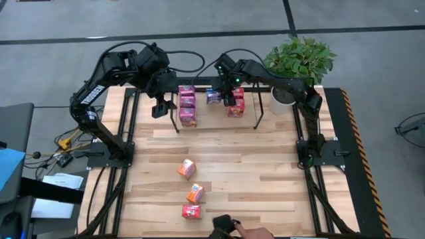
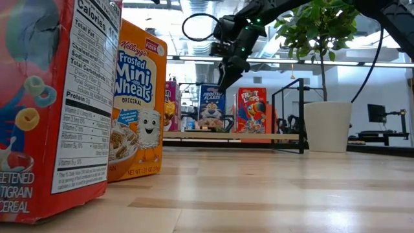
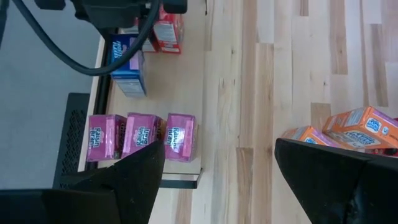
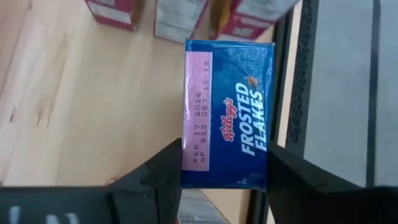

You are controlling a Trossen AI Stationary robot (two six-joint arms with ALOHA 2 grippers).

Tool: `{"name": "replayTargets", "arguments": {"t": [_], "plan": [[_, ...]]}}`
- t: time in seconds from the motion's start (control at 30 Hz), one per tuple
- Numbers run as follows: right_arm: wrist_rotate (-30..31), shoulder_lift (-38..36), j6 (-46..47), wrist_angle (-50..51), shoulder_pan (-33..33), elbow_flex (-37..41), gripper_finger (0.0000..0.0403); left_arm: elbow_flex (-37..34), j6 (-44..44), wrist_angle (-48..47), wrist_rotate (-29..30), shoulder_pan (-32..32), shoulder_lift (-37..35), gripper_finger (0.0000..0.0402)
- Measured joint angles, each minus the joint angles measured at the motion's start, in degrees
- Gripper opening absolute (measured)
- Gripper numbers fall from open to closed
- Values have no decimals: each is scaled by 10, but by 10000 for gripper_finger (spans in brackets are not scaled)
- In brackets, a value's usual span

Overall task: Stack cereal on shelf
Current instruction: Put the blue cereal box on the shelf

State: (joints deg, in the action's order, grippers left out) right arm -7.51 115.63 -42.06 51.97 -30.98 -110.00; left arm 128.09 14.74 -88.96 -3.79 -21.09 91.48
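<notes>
A pale wooden counter (image 1: 265,179) stands on a grey floor, with a potted plant (image 1: 299,60) at its far right corner. Along the far edge sits the shelf (image 1: 259,113) of thin black rods. On it, to the left, three magenta cartons (image 1: 188,106) stand in a row touching one another; further right are a blue Frosted Flakes carton (image 4: 227,115) and two red cartons (image 1: 237,106) just beside it.

The right end effector (image 4: 224,171) hangs over the shelf with its two dark fingers spread to either side of the blue carton's end; whether they press on it or stand just clear, I cannot tell. The left end effector (image 3: 217,168) hovers near the left end of the shelf beside the magenta row, its fingers wide apart and holding nothing.

Well apart from the shelf, on the near part of the counter, three more cartons lie loosely in a line: an orange one (image 1: 186,168), another orange one (image 1: 194,193), and a red one (image 1: 191,211). A person's hand (image 1: 252,233) shows at the near edge.
</notes>
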Motion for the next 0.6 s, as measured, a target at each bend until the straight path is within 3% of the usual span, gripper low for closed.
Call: {"name": "replayTargets", "arguments": {"t": [0.6], "plan": [[-2, 0, 37, -33, 0, 0, 213, 0, 0, 0, 1, 0, 0, 297]]}}
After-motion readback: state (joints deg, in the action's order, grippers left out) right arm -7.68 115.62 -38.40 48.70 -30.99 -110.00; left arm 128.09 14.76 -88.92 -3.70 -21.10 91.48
